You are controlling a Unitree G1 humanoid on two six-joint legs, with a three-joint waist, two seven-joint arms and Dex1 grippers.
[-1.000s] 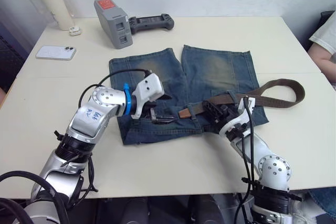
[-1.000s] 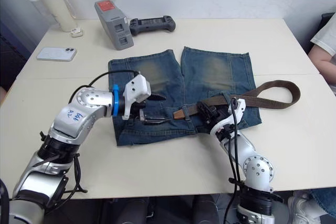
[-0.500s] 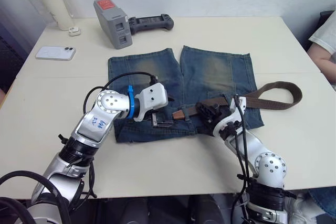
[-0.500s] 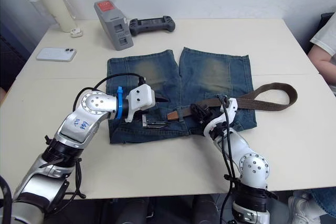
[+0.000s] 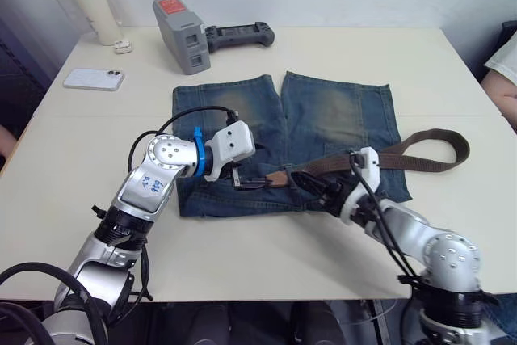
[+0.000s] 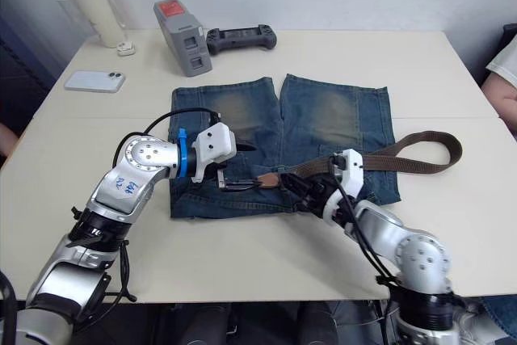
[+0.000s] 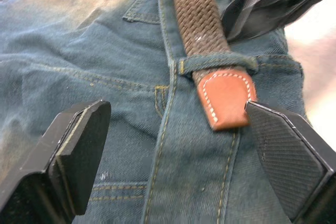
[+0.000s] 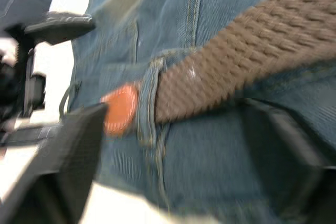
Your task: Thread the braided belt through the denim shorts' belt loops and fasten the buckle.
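The denim shorts point(image 5: 323, 115) lie flat on the table, waistband toward me. The braided belt point(image 5: 420, 151) runs along the waistband and curls back in a bend on the right. Its leather tip point(image 7: 226, 100) pokes out through one of the belt loops point(image 7: 218, 61). My left gripper point(image 5: 246, 181) hovers open over the waistband just left of that tip, its fingers point(image 7: 73, 150) spread wide. My right gripper point(image 5: 321, 191) is open too, just right of the loop, with the belt point(image 8: 236, 72) lying between its fingers point(image 8: 71, 153). The buckle is hidden.
At the back left stand a cream bottle point(image 5: 87, 2), a white phone point(image 5: 93, 78), a grey box point(image 5: 184, 34) and a black controller point(image 5: 240, 35). A person's arm point(image 5: 505, 70) shows at the right edge. Bare table point(image 5: 452, 62) lies right of the shorts.
My right gripper has opened and let go of the belt, and that arm's elbow has swung out to the right. The left gripper has hardly moved. The camera shifted slightly.
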